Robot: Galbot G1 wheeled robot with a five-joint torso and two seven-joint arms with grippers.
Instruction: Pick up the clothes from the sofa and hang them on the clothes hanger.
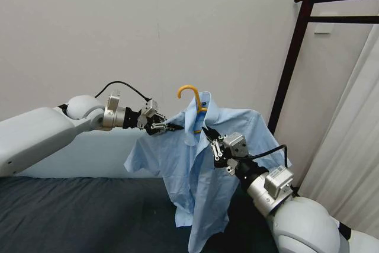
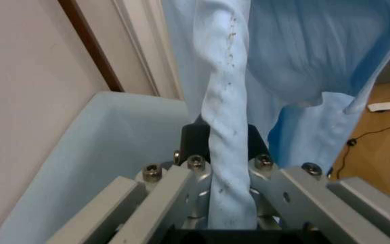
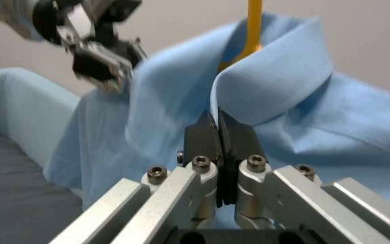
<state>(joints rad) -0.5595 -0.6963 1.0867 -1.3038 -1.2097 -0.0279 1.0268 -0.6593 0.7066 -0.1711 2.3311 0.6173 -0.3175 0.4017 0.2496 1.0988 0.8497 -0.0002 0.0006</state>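
As L pincer (image 1: 170, 127), R pincer (image 1: 206, 130) clamp shirt (image 1: 177, 161)

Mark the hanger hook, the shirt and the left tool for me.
hanger hook (image 1: 189, 87), head view, top of yellow curve.
shirt (image 1: 204, 194), head view, hanging front panel.
left tool (image 1: 171, 127), head view, between its fingertips.
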